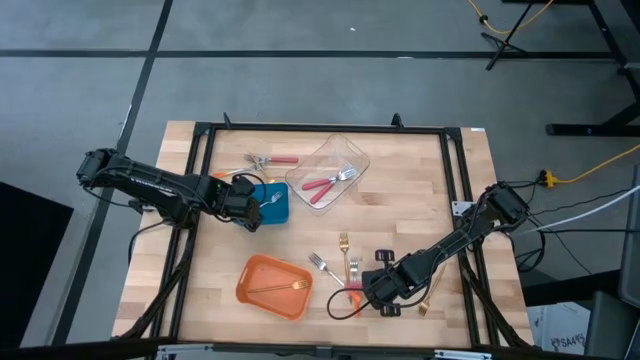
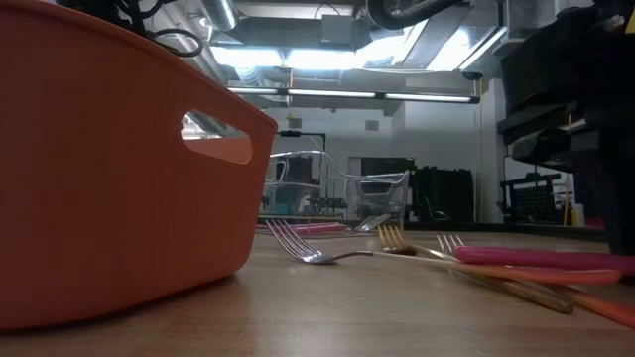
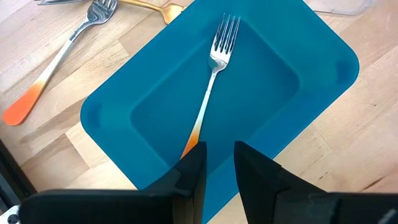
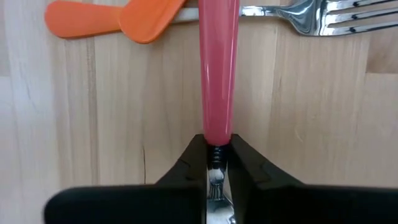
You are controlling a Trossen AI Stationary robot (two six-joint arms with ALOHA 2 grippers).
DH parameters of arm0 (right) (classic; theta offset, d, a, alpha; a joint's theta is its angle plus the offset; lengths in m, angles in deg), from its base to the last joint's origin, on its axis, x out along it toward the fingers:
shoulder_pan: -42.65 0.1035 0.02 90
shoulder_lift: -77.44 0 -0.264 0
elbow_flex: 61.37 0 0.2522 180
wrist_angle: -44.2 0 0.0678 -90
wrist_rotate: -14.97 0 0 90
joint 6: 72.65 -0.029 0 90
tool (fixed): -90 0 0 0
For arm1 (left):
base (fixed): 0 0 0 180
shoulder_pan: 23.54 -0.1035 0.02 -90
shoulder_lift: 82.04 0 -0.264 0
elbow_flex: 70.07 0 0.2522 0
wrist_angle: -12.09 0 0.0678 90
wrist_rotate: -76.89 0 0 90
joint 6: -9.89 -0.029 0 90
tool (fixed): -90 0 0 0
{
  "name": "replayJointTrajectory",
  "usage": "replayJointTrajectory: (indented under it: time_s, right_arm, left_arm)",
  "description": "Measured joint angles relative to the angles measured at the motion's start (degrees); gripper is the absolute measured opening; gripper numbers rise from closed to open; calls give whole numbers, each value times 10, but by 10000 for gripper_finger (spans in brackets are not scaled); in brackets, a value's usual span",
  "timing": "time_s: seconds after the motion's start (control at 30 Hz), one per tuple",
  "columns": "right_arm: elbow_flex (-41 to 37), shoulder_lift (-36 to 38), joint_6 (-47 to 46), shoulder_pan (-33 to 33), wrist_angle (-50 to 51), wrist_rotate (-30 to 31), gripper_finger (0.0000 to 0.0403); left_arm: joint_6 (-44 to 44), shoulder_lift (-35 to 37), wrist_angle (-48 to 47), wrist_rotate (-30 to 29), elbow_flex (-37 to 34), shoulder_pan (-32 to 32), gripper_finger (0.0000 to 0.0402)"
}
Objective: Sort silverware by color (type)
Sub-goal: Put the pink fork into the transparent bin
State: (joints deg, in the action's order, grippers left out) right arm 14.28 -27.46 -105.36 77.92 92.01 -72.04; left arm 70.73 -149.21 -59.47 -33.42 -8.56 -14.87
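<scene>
The pink-handled fork (image 4: pixel 217 68) lies near the front edge, its handle across the top of an orange-handled fork (image 4: pixel 112 18). Your right gripper (image 4: pixel 216 177) has its fingers pinched together on the fork's neck, so lift straight up and slow or you'll drag the neighbours along. I'd guess it belongs in the clear tray (image 1: pixel 350 152) with the other pink ones. Left gripper (image 3: pixel 217 171) hangs part-open over the blue tray (image 3: pixel 311 81), nothing between its fingers.

Orange-handled forks (image 4: pixel 115 18) crowd right tool (image 4: pixel 218 167).
</scene>
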Motion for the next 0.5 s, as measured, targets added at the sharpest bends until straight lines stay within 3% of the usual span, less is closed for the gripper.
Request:
replayJointTrajectory:
  time_s: [0.5]
  right_arm:
    - [17, 18, 14, 0, 74, -11, 13]
  left_arm:
    - [1, 0, 1, 0, 0, 0, 76]
